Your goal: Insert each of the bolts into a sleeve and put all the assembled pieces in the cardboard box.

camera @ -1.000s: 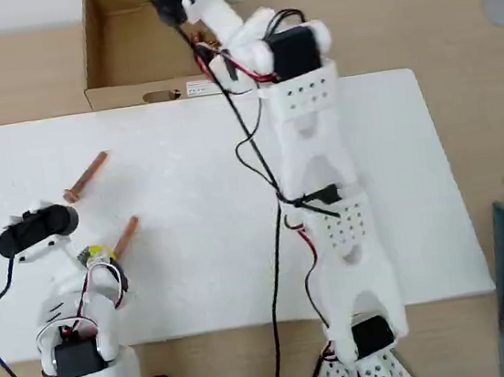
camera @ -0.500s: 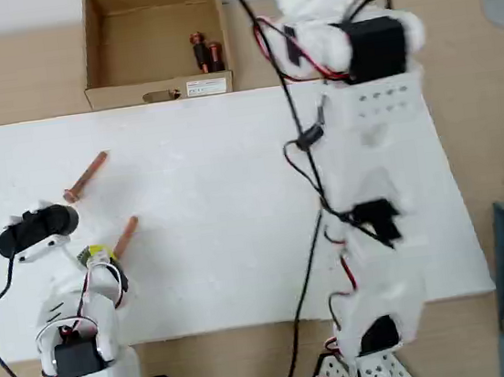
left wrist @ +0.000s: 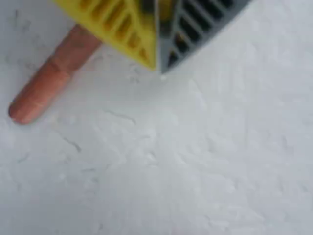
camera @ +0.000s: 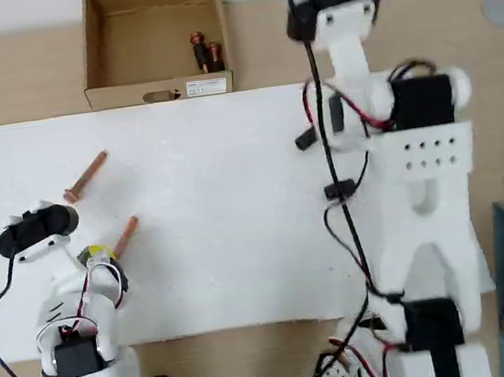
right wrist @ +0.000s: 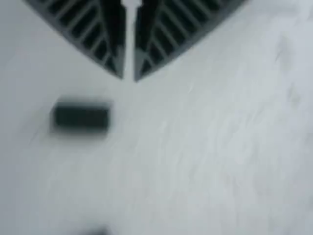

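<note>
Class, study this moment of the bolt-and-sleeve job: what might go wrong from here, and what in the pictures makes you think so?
1. The left gripper is shut with the near copper rod beside its yellow finger, not between the fingers; moving now may roll the rod across the white mat.
2. The loose black cable along the right arm hangs over the mat and may snag.

The cardboard box (camera: pixel 138 46) stands on the table (camera: pixel 18 79) just behind the mat (camera: pixel 218 211), toward its left. Two assembled pieces (camera: pixel 206 52) lie in the box's right part. On the mat's left side, the rear bolt (camera: pixel 86 177) lies behind the front bolt (camera: pixel 125 233), which is just beside the left gripper (left wrist: pixel 157 63).
</note>
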`<move>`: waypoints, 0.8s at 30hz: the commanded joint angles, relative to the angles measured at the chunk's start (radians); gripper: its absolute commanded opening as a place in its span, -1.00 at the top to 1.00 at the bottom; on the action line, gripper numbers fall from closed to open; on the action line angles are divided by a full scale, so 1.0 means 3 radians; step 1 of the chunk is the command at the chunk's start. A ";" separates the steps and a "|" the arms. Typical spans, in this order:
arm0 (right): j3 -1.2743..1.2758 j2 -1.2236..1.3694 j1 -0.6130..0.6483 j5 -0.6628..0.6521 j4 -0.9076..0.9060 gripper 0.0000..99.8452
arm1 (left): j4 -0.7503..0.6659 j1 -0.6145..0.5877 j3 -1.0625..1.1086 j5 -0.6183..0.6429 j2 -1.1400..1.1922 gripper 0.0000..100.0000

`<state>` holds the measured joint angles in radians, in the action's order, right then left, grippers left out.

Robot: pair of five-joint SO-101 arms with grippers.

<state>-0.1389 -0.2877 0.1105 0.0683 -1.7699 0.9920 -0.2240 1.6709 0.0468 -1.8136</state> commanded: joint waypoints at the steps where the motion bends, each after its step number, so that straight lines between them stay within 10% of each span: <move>1: 0.0529 -0.0309 -0.0023 0.0445 -0.0056 0.98 | -0.0061 -0.0031 -0.0010 -0.0005 -0.0028 0.99; 11: 0.1245 -0.0325 -0.0033 0.1637 0.0159 0.98 | -0.0061 -0.0031 -0.0010 -0.0005 -0.0028 0.99; 24: 0.1465 0.0125 -0.0038 0.2097 0.0358 0.68 | -0.0061 -0.0031 -0.0010 -0.0005 -0.0028 0.99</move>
<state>0.3030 -0.2862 0.1089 0.6682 -1.6778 0.9920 -0.2240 1.6709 0.0468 -1.8136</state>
